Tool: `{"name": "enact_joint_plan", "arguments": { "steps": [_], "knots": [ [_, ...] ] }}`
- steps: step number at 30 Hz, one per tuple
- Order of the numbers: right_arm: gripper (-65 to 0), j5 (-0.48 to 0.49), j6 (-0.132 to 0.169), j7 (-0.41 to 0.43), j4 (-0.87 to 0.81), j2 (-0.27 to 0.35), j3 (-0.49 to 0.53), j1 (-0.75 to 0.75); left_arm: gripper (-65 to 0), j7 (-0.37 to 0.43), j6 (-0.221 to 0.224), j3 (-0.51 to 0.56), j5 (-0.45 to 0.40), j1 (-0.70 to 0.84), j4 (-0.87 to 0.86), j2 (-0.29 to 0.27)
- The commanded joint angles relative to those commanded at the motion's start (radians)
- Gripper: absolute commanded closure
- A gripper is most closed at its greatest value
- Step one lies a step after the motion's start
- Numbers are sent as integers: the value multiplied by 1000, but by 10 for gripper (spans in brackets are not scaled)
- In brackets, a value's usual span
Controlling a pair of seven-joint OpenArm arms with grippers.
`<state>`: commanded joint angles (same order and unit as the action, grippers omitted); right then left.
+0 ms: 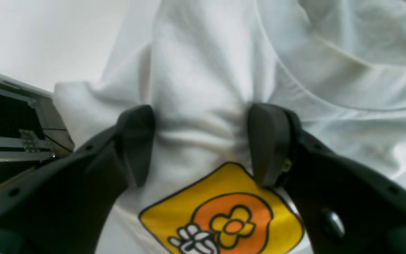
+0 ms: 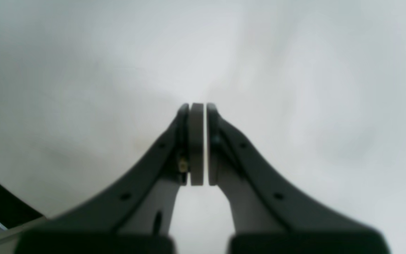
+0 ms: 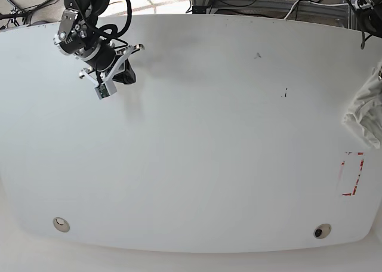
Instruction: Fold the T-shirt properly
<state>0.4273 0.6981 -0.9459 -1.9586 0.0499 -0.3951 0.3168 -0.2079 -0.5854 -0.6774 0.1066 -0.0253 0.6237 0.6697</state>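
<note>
- The T-shirt (image 3: 365, 114) is lying bunched on the bench, on the left arm's side, only partly in the base view.
- The left pincer (image 1: 203, 144) is standing spread, its jaws straddling a raised ridge of white cloth just above the yellow-and-orange print (image 1: 224, 215); whether it is gripping yet, I cannot tell.
- The right pincer (image 2: 198, 144) is hanging clenched on nothing above bare bench, well apart from the shirt.
- The cloth is looking soft, light and limp, so it is likely sagging wherever unsupported; pinching a seam, shoulder or hem seems wiser than a mid-panel wrinkle.
</note>
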Motion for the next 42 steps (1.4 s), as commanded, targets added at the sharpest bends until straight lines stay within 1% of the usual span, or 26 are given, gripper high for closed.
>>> {"name": "enact_joint_plan", "arguments": {
  "steps": [2, 4, 6, 9, 11, 13, 17, 19, 23, 26, 29, 32, 34, 37, 39, 41, 42],
  "knots": [
    [-6, 0, 0, 14, 0, 0, 0, 20, -392, -5, 0, -3, 2, 5, 0, -25],
    [-6, 2, 0, 18, -2, 0, 0, 37, -392, -15, 0, -37, 2, 35, 17, -46],
    [-6, 2, 0, 20, -2, 0, 0, 43, -392, -66, -3, -101, 2, 77, 61, -72],
    [-6, 2, 0, 20, -2, 8, 0, 48, -392, -152, -3, -190, 0, 130, 190, -117],
    [-6, 2, 0, 20, -11, 20, 0, 61, -392, -215, -5, -256, 0, 199, 330, -161],
    [-6, 2, 0, 20, -26, 25, 6, 69, -392, -238, -5, -293, 0, 235, 433, -192],
    [-6, 2, 0, 20, -58, 21, 3, 72, -392, -241, -5, -338, 0, 273, 629, -255],
    [-6, 2, 0, 20, -58, 25, 2, 69, -392, -241, -5, -341, 0, 273, 701, -270],
    [-6, -2, 0, 20, -58, 31, 2, 68, -392, -241, -5, -341, -5, 270, 787, -290],
    [-6, 2, 0, 26, -58, 54, 6, 64, -392, -241, -3, -328, 0, 253, 845, -290],
    [-6, 2, 0, 46, -58, 57, 2, 64, -392, -241, -3, -292, -5, 238, 933, -301],
    [-6, 0, 0, 49, -58, 58, 2, 60, -392, -241, -5, -239, 0, 265, 1019, -339],
    [-6, 0, 0, 55, -60, 60, 2, 60, -392, -241, -5, -186, 0, 281, 1086, -358],
    [-6, 0, 0, 55, -60, 87, 0, 60, -392, -238, -5, -103, -3, 318, 1169, -391],
    [-6, -6, 0, 58, -60, 91, 0, 57, -392, -236, 0, -34, -6, 319, 1212, -419],
    [-6, -8, 0, 83, -60, 97, 0, 49, -390, -235, 2, 14, -8, 318, 1226, -443],
    [-6, -25, 0, 110, -58, 100, 0, 48, -390, -233, 3, 41, -17, 315, 1226, -456]
  ]
}}
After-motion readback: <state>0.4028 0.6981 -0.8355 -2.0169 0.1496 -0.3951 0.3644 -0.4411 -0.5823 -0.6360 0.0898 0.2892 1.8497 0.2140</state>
